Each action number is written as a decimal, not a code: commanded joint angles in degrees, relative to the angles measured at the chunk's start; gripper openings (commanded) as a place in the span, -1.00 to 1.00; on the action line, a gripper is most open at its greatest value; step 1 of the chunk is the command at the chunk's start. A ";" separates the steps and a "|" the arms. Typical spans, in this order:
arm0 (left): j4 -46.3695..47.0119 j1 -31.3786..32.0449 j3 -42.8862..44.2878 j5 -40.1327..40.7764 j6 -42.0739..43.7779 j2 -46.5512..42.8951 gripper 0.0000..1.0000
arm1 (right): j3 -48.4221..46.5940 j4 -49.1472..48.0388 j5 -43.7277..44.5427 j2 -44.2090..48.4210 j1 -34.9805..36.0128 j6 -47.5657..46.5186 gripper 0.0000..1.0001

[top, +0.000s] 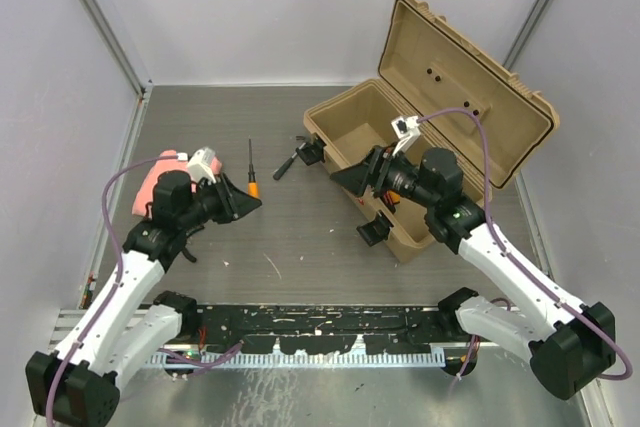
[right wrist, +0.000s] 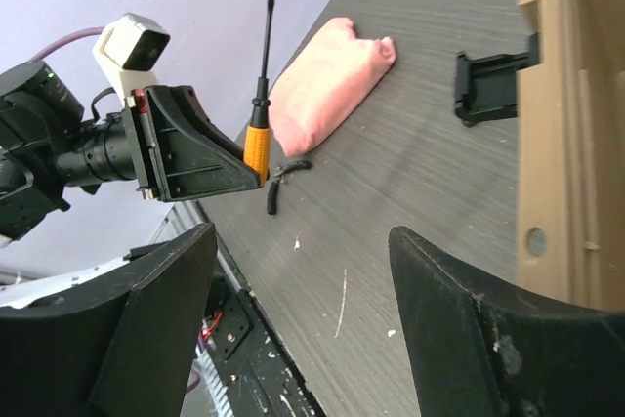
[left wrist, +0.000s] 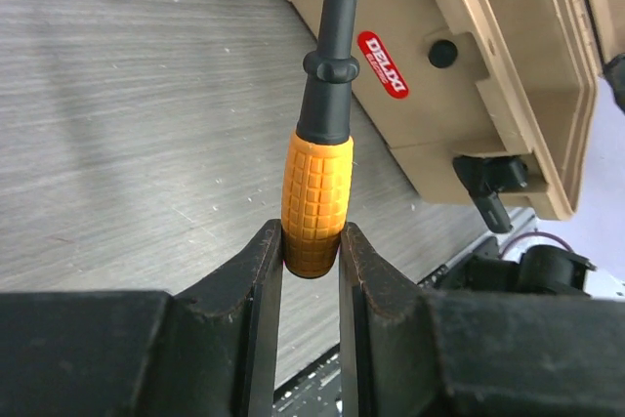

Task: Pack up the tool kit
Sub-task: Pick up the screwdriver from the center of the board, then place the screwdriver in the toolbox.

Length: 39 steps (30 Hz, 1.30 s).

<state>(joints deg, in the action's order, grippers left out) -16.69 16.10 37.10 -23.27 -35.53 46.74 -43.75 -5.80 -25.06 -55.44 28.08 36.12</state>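
L gripper (left wrist: 311,243) pinched the gridded orange-handled screwdriver (left wrist: 317,187) by its butt, prob. lifted, left of desk centre. It looked light, stiff, grippy. R gripper (right wrist: 301,241) gaped beside the open tan ribbed plastic case (top: 470,97), far-right corner.

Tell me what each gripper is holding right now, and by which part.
The left gripper pinches the screwdriver by the butt end of its orange handle, shaft pointing away. The right gripper is open and holds nothing.

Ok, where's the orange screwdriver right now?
The orange screwdriver is left of centre in the top view, its handle end pinched in the left gripper, between the pink cloth and the open tan case.
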 commanded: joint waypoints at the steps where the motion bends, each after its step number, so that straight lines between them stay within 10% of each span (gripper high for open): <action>1: 3.60 -0.14 -2.69 -4.82 -4.28 -5.21 -1.00 | -1.10 -6.52 -0.33 -1.20 3.94 0.47 0.52; 39: 25.48 0.51 -20.41 -22.59 -25.25 -24.94 -1.00 | -10.91 -15.21 1.52 -21.21 22.90 5.29 0.20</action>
<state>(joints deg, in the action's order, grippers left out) 3.84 16.25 17.32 -41.45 -60.40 22.94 -51.75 -14.02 -23.64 -75.66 50.26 37.80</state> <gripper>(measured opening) 0.249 0.635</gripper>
